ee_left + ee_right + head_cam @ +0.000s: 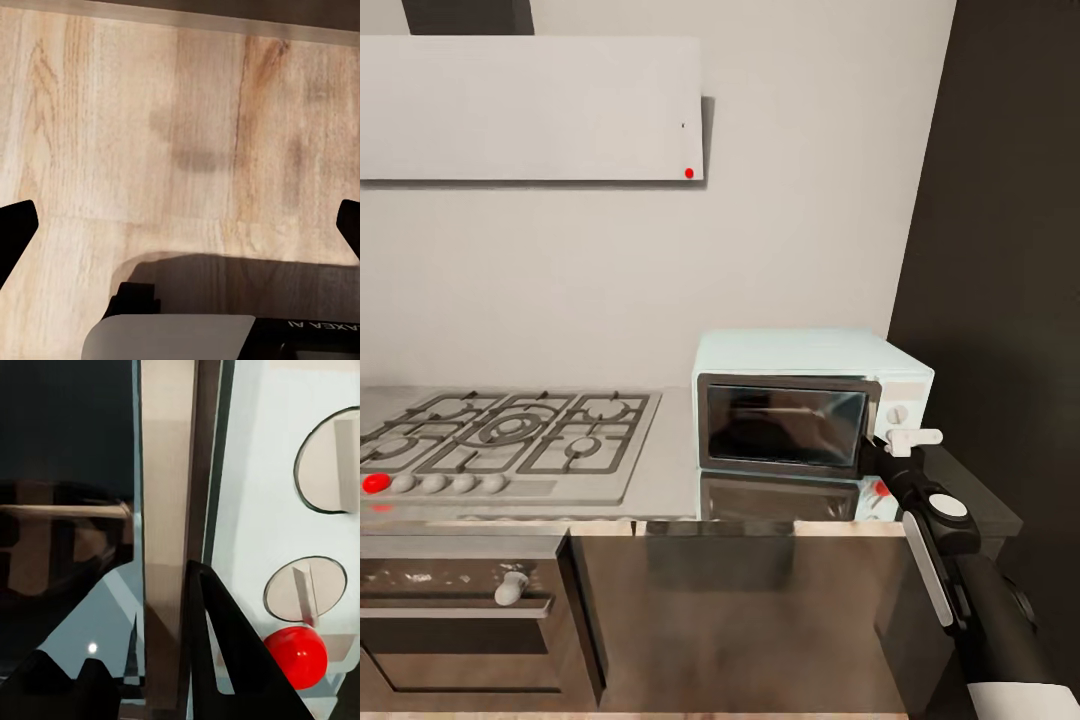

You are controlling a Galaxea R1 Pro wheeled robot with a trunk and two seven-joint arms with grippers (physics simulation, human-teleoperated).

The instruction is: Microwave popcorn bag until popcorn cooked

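Note:
The pale mint-white microwave (810,410) stands on the grey countertop (665,470), its dark glass door shut. My right gripper (878,455) is at the door's right edge, just left of the knob panel. In the right wrist view its two dark fingers (225,660) stand apart, one on each side of the door's grey frame strip (165,510); the right gripper (139,667) is nearly closed. Beside it are two knobs (304,589) and a red button (296,656). My left gripper (180,225) hangs open over the wooden floor, holding nothing. The popcorn bag is out of view.
A steel gas hob (510,440) with grey grates lies left of the microwave, with an oven (460,610) below it. A flat white hood (530,110) hangs above. A tall dark cabinet (1000,250) closes off the right side, close to my right arm.

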